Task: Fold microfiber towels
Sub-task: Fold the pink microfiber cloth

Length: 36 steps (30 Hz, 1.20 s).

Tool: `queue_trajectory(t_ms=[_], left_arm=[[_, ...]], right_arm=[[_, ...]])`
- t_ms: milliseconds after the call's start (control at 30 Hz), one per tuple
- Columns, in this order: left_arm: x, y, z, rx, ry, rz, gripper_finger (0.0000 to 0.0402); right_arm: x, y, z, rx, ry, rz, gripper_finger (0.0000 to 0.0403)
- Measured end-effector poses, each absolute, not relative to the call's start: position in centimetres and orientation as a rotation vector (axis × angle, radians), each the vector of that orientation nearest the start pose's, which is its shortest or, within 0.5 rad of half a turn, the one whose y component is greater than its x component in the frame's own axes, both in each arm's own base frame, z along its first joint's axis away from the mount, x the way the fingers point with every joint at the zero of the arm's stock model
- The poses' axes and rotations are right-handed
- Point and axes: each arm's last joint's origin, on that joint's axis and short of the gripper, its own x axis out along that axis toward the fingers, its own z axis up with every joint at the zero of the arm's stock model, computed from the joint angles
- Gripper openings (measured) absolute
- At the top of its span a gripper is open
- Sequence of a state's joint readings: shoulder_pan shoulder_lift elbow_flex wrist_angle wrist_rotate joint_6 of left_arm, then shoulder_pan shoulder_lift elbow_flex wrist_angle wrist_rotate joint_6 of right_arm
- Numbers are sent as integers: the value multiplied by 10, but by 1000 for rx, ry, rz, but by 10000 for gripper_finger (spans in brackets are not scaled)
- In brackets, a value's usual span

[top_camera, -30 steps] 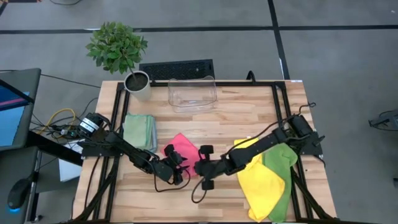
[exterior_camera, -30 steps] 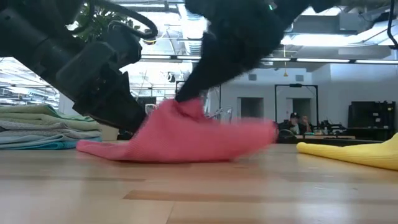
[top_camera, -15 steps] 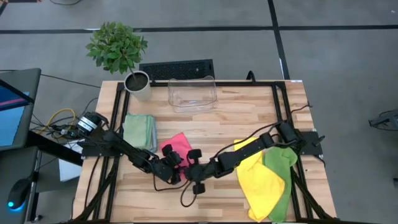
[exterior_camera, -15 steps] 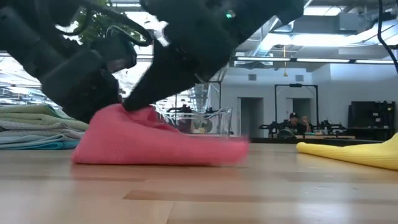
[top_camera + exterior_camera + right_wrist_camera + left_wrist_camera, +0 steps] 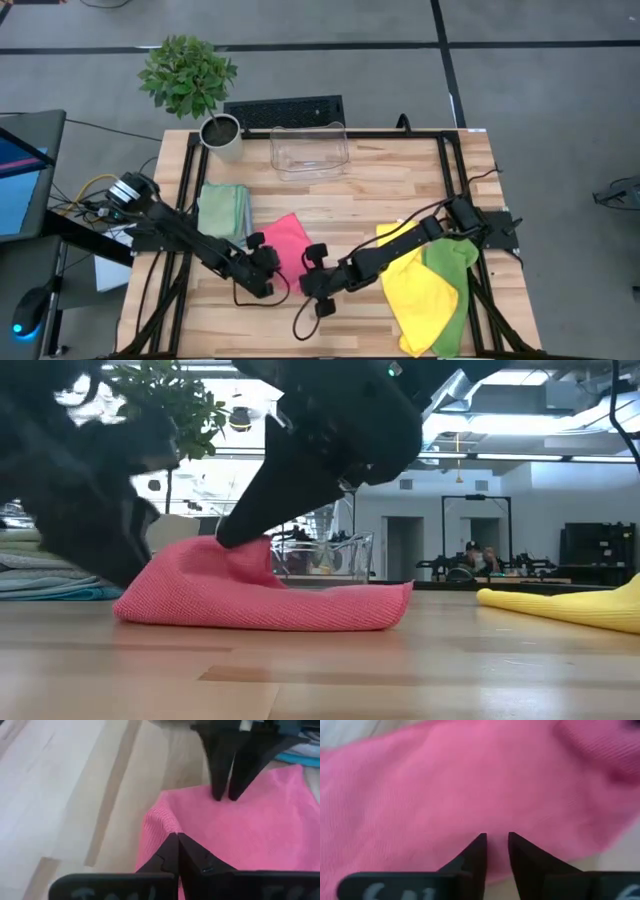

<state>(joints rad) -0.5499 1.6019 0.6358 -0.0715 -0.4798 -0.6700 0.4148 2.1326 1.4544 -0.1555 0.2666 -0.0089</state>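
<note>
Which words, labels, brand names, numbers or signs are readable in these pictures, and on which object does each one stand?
No text can be read with certainty.
Left gripper: pale marks on its dark body, perhaps "61", too blurred and cut off to read.
Right gripper: faint pale marks on its body, unreadable.
Pink microfiber towel, clear plastic bin, white plant pot: no lettering visible.

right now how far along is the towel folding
Done: a stack of folded towels sits near the potted plant. In hand: the pink towel lies folded over at mid-table; the right gripper is shut on its edge and the left gripper sits nearly closed on it. Left: the yellow towel and green towel lie unfolded under the right arm.
</note>
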Motion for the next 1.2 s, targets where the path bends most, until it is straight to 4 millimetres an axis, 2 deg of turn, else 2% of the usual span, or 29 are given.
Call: queue_trajectory(t_ms=[133, 300, 600, 867, 1033, 1200], left_arm=[[238, -130, 107, -153, 821, 232, 39], [246, -138, 98, -162, 783, 197, 10], [251, -141, 93, -149, 730, 193, 4], [250, -141, 93, -143, 736, 187, 4], [249, -141, 93, -144, 751, 171, 4], [249, -141, 94, -144, 749, 172, 4]], right_arm=[[416, 180, 149, -291, 783, 153, 24], [425, 182, 162, -313, 716, 170, 17], [437, 159, 166, -270, 688, 171, 25], [447, 148, 139, -249, 721, 189, 25], [451, 143, 138, -239, 705, 175, 53], [451, 140, 139, -238, 704, 168, 105]])
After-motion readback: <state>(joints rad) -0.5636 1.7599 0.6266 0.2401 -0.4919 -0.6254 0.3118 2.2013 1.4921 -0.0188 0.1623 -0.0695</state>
